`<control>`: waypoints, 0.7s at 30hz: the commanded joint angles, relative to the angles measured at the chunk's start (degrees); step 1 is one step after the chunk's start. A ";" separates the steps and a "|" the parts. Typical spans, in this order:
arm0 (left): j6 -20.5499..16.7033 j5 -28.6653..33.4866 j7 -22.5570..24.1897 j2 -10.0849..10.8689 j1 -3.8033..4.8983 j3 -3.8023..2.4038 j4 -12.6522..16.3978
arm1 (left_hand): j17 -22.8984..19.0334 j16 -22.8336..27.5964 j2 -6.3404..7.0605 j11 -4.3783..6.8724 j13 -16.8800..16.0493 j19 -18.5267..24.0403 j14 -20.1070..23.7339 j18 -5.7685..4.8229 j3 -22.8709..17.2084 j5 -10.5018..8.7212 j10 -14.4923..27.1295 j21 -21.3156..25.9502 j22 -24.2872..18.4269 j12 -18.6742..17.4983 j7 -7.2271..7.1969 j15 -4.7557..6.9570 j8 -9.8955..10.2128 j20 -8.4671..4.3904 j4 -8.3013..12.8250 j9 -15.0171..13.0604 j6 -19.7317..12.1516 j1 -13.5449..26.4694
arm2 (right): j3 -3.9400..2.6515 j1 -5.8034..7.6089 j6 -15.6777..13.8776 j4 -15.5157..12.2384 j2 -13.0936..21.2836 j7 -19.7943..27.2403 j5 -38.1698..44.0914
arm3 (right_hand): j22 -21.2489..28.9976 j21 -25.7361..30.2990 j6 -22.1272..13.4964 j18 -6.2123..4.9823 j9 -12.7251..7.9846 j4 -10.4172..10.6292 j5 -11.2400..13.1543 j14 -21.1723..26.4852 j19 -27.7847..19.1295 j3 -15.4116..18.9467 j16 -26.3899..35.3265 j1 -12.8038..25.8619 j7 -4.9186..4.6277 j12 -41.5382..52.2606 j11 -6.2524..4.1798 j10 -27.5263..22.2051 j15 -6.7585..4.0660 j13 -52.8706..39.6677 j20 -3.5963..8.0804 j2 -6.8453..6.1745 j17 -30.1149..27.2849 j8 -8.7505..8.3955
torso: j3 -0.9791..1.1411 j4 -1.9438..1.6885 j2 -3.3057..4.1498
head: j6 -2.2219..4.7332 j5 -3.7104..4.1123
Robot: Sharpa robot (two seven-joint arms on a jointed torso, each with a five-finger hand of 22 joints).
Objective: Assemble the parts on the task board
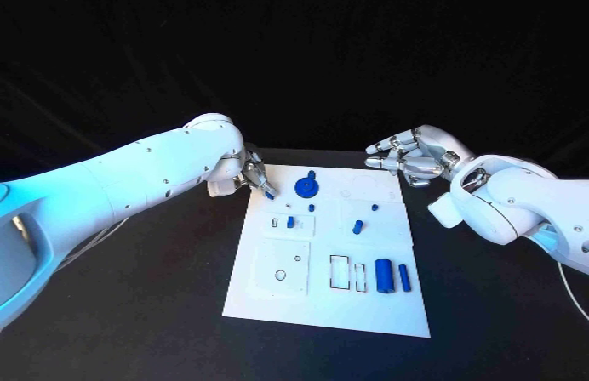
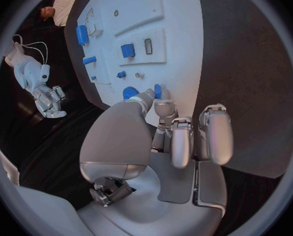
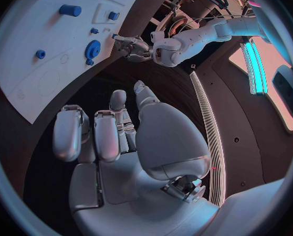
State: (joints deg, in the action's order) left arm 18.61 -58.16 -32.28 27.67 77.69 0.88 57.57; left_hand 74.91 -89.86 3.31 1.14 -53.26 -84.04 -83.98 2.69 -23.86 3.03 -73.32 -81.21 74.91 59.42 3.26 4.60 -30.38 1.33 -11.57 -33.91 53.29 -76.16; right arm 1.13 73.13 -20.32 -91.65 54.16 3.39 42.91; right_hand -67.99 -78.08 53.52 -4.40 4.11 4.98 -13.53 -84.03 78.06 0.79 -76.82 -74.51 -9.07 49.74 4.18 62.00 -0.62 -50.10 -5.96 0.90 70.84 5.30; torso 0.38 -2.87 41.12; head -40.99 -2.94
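The white task board (image 1: 322, 309) lies in the middle of the black table. My left hand (image 1: 254, 177) hovers at the board's far left corner and pinches a small blue part (image 1: 269, 194) between thumb and a finger; the left wrist view shows that part (image 2: 157, 90) at the fingertips, just beside the blue gear-shaped part (image 2: 130, 93). The gear (image 1: 307, 183) sits at the board's far edge. My right hand (image 1: 411, 160) floats off the board's far right corner, fingers loosely bent and apart, holding nothing. In the right wrist view the right hand (image 3: 114, 136) is over bare table beside the board (image 3: 48, 84).
More blue parts rest on the board: a small peg (image 1: 357, 225), a short piece (image 1: 291, 222), a thick cylinder (image 1: 384, 275) and a thin bar (image 1: 405, 277) near the right edge. Outlined recesses (image 1: 283, 272) mark the near left area. Black table surrounds the board.
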 commanded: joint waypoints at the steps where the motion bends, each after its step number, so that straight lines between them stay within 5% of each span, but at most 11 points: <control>1: -5.04 4.00 0.60 1.90 0.05 0.08 3.66 | 15.09 -0.14 0.92 0.00 -0.14 -1.96 -6.02 -0.07 -9.70 0.23 -0.48 0.24 5.19 0.15 -0.07 -0.03 -0.72 0.15 7.96 -1.28 -0.59 1.09 | 0.05 -0.05 0.90 0.05 0.00 0.25 0.01 | 0.05 0.31 -0.28 -0.34 -0.05 -0.05 -0.22 -0.69 -0.49 0.44 0.23 -0.11 -0.21 -0.19 0.12 -0.46 0.50 0.05 0.00 -0.02 -0.05 0.34 | 0.10 -0.14 -0.08 | 0.06 0.18; 12: -12.63 0.77 1.66 8.62 -1.63 1.21 14.97 | 15.09 -0.14 2.86 0.28 -1.97 -2.65 -6.02 -0.43 -14.01 1.65 -2.00 -1.03 6.68 2.03 -0.36 0.19 -2.00 -0.03 9.27 -2.01 -0.24 3.60 | 0.29 -0.16 1.12 0.28 -0.01 0.13 -0.22 | 0.07 0.33 -0.23 -0.34 -0.03 0.04 -0.29 -0.68 -0.49 0.56 0.24 -0.07 -0.21 -0.10 0.12 -0.43 0.50 0.03 0.00 0.01 -0.04 0.39 | 0.03 -0.14 -0.06 | -0.13 -0.05; 21: -13.00 -0.46 1.61 10.07 -3.62 1.42 17.48 | 15.09 -0.14 3.26 0.39 -2.81 -2.87 -6.02 -0.55 -14.77 1.77 -2.57 -1.48 7.18 2.83 -0.49 0.27 -2.33 -0.11 9.46 -2.16 -0.04 4.23 | 0.42 -0.35 1.27 0.35 -0.08 0.10 -0.28 | 0.07 0.33 -0.23 -0.34 -0.03 0.04 -0.29 -0.68 -0.49 0.56 0.24 -0.07 -0.21 -0.10 0.12 -0.43 0.50 0.03 0.00 0.01 -0.04 0.39 | -0.01 -0.01 -0.02 | -0.35 -0.13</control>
State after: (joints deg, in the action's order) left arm 6.96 -57.49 -31.52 37.67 74.31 2.30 74.65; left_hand 74.90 -89.86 6.59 1.63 -56.00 -84.04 -83.97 2.70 -30.97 4.60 -75.45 -82.33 74.91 61.91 3.17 4.60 -32.40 1.34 -9.52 -35.95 53.04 -72.40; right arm 1.55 72.84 -20.04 -91.30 54.14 3.29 42.62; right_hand -68.00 -78.08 53.52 -4.40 4.11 5.00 -13.52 -84.03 78.06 1.11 -76.82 -74.51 -9.07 49.74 4.18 62.01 -0.62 -50.10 -5.96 0.90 70.84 5.30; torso 0.40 -2.94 41.07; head -41.31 -3.09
